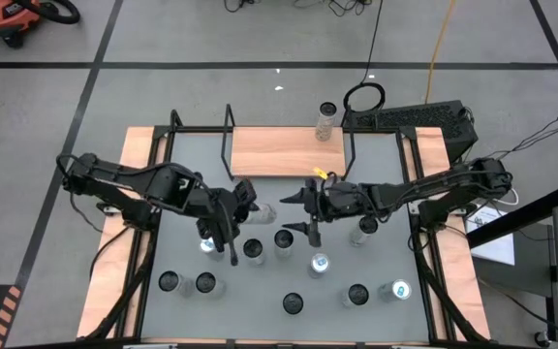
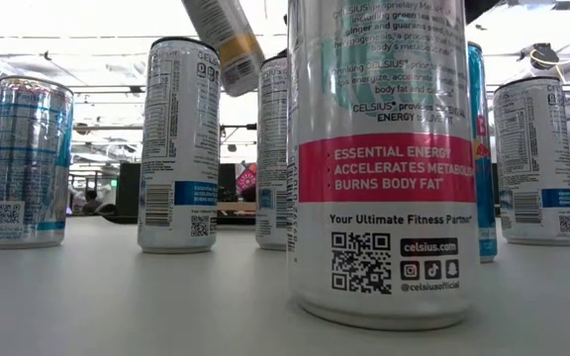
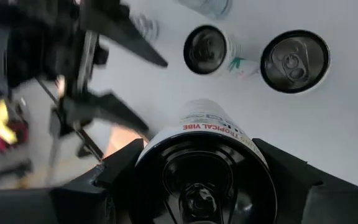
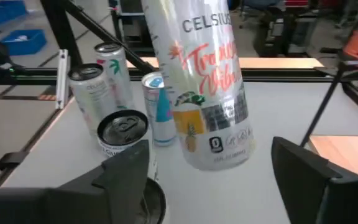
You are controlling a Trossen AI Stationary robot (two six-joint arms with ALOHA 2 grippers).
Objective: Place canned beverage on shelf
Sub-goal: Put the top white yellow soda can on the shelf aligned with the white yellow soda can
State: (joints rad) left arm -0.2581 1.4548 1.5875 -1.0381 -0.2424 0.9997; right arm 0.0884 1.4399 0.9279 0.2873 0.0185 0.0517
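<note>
Both arms reach inward over the table's middle. The left gripper (image 1: 245, 206) points toward 3 o'clock, fingers clamped. The right gripper (image 1: 296, 211) faces it toward 9 o'clock, fingers (image 4: 120, 171) spread apart.

A grey tabletop (image 1: 250, 296) with wooden edges stands on a grey floor crossed by black tape lines (image 1: 260, 65). An orange-red shop vacuum (image 1: 13, 19) sits at the floor's far left corner, and a yellow cable (image 1: 441, 39) runs down toward a flat black keyboard-like unit (image 1: 419, 118), with a coil of black cable (image 1: 364, 96) just beside it. White paper (image 1: 492, 242) lies off the table's right edge, and blue bins (image 4: 23, 40) show in the room beyond.
</note>
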